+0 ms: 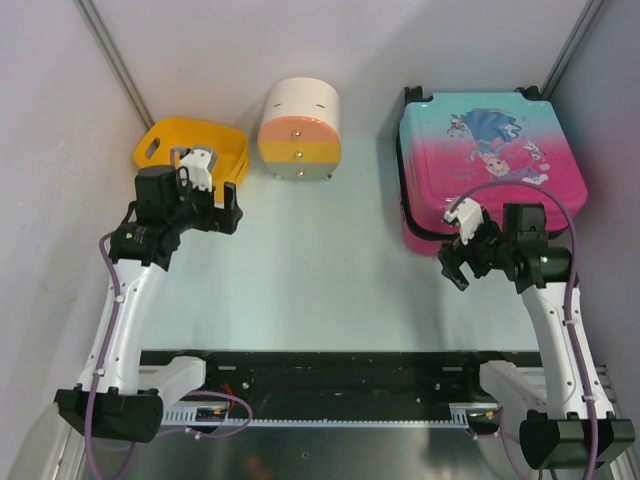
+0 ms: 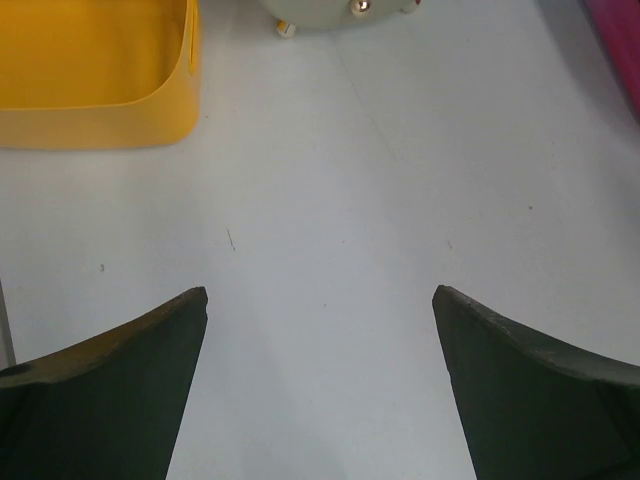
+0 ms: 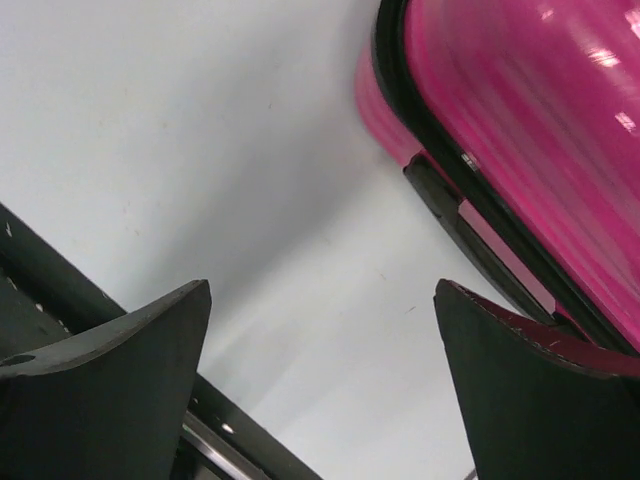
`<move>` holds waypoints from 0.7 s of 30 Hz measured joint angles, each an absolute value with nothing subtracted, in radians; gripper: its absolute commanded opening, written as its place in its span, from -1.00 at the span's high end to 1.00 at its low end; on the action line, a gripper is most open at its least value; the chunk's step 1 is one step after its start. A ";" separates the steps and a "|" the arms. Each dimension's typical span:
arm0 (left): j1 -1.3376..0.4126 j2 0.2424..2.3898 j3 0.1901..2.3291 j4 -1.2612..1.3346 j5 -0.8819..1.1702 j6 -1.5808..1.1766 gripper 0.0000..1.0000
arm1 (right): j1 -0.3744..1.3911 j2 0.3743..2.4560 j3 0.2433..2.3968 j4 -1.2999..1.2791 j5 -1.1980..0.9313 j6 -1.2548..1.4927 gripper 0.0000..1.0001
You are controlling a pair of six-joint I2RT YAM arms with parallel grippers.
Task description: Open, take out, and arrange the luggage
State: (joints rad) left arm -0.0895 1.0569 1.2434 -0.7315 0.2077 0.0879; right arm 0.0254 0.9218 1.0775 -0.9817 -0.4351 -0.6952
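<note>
**A:** One suitcase on show: the luggage [image 1: 490, 165] lies flat, shell shut, printed side up, at the far right of the table [image 1: 320, 270].

**B:** Any writing?

**A:** Cartoon figures; any lettering is too small to read.

**B:** What's around it?

**A:** One round drawer box [image 1: 300, 130] to its left, and one yellow basket [image 1: 200, 126] farther left. There are two arms. The right gripper [image 1: 452, 268] hovers just off the luggage's near-left corner, fingers spread, holding nothing. The left gripper [image 1: 228, 210], well apart from the luggage beside the basket, gapes too.

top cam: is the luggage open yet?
No. The luggage lies flat with both shells closed together, printed side up, and none of its lining shows.
</note>
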 measured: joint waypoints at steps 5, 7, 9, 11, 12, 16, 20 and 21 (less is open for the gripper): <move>-0.090 1.058 1.242 -0.731 0.224 0.091 -0.99 | 0.029 0.969 1.018 -1.009 -0.401 -0.844 -0.99; -0.090 1.058 1.237 -0.729 0.241 0.097 -1.00 | 0.030 0.986 0.983 -1.012 -0.380 -0.905 -0.99; -0.090 1.057 1.231 -0.728 0.254 0.101 -0.99 | 0.030 0.988 0.944 -0.998 -0.363 -0.960 -0.99; -0.090 1.055 1.221 -0.728 0.274 0.107 -0.99 | 0.030 0.988 0.909 -0.982 -0.341 -1.021 -0.99; -0.091 1.053 1.215 -0.727 0.282 0.112 -0.99 | 0.030 0.990 0.893 -0.966 -0.329 -1.050 -0.99; -0.091 1.042 1.198 -0.727 0.318 0.125 -0.99 | 0.021 1.025 0.849 -0.914 -0.284 -1.158 -0.99; -0.092 1.026 1.190 -0.725 0.344 0.133 -0.99 | -0.027 1.098 0.835 -0.859 -0.250 -1.248 -0.99; -0.092 1.024 1.189 -0.724 0.347 0.133 -0.99 | -0.038 1.116 0.835 -0.846 -0.241 -1.261 -0.99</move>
